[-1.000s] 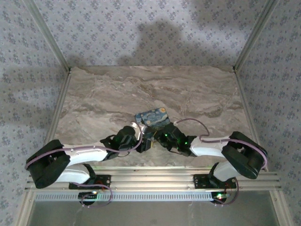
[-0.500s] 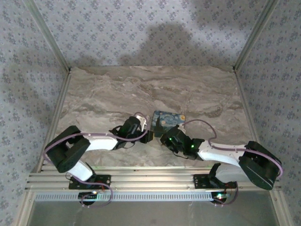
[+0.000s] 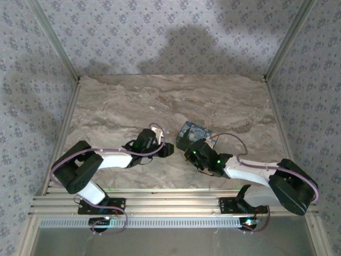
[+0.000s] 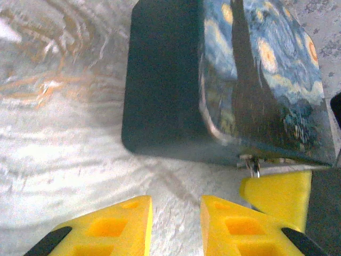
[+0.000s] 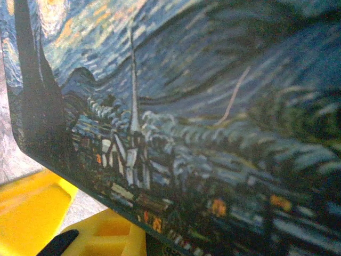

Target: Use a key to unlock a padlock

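Tin box farther right than before

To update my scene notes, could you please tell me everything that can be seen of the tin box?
The tin box is a chunky, smooth block with rounded corners. Its broad face carries a swirly blue-and-yellow night-sky painting with a village; its side is plain dark blue. A small metal fitting hangs at one lower edge. It is near the middle of the marble-look table. The right tool is close against it; whether it grips is unclear.
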Robot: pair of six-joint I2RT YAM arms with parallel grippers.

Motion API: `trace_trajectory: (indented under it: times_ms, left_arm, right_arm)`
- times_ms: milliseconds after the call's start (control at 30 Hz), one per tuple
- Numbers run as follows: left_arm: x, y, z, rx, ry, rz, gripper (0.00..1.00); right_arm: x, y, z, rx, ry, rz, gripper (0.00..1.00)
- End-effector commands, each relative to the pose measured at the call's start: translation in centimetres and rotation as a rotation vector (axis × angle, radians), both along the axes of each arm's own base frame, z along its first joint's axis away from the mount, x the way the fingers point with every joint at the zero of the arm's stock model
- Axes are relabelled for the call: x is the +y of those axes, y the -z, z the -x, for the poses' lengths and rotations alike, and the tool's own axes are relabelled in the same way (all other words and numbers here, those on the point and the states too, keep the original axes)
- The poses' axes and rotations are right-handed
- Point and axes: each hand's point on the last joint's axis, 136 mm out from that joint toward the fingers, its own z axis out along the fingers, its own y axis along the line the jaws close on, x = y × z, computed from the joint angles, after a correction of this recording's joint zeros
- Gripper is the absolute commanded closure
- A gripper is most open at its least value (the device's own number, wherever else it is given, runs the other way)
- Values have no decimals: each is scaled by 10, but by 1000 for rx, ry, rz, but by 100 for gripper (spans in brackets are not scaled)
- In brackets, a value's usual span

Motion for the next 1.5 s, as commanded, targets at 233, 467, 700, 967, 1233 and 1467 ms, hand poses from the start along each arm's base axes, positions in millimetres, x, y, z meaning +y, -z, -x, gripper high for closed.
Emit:
trace_trajectory:
  times_ms: [233, 467, 700, 967, 1233, 1467]
  left_arm:
    - [-25, -34, 23, -33, -78, 287, 71]
    - [-39, -38, 26, -32, -76, 377, 74]
    - [-32, -19, 27, 3, -120, 324, 72]
    - [-27, -8, 32, 18, -131, 285, 68]
    - [-41, -14, 36, 18, -90, 317, 68]
    - [-45, -13, 36, 14, -84, 322, 70]
  right_arm:
    - [10, -11, -17, -20, 101, -120, 100]
    - [19, -15, -22, -17, 98, -138, 100]
    - [24, -16, -25, -19, 98, -151, 100]
    - [24, -16, -26, -20, 102, -149, 100]
    - [26, -17, -27, -21, 98, -154, 100]
    - [27, -19, -27, -23, 94, -160, 100]
